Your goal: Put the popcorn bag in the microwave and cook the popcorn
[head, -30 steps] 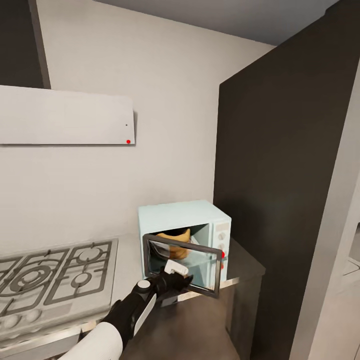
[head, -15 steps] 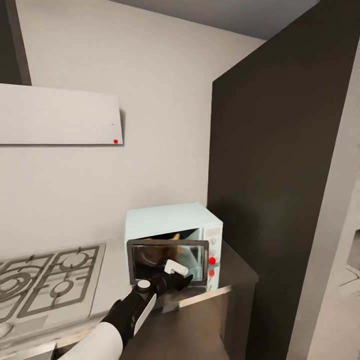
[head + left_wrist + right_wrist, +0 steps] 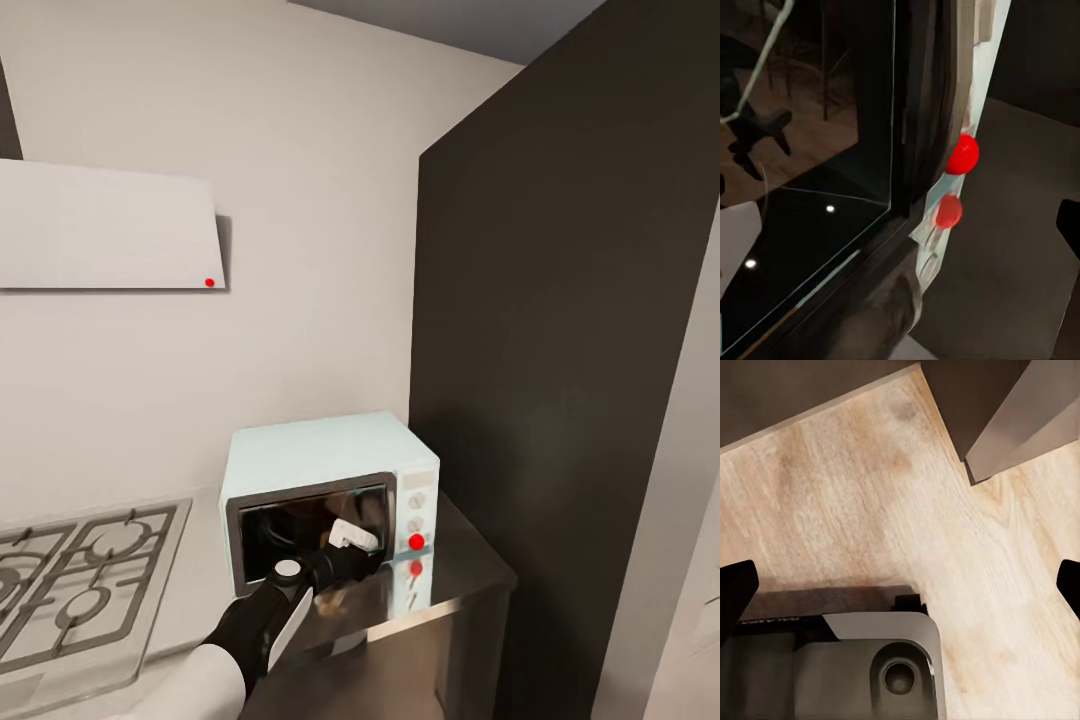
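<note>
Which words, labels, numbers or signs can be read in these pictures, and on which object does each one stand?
No text can be read with certainty.
Robot base: a short pale line of letters on its dark edge, too blurred to read.
Microwave: small marks on the control panel beside the knobs, too small to read; its red dot bears no letters.
Range hood: one red dot, no words.
</note>
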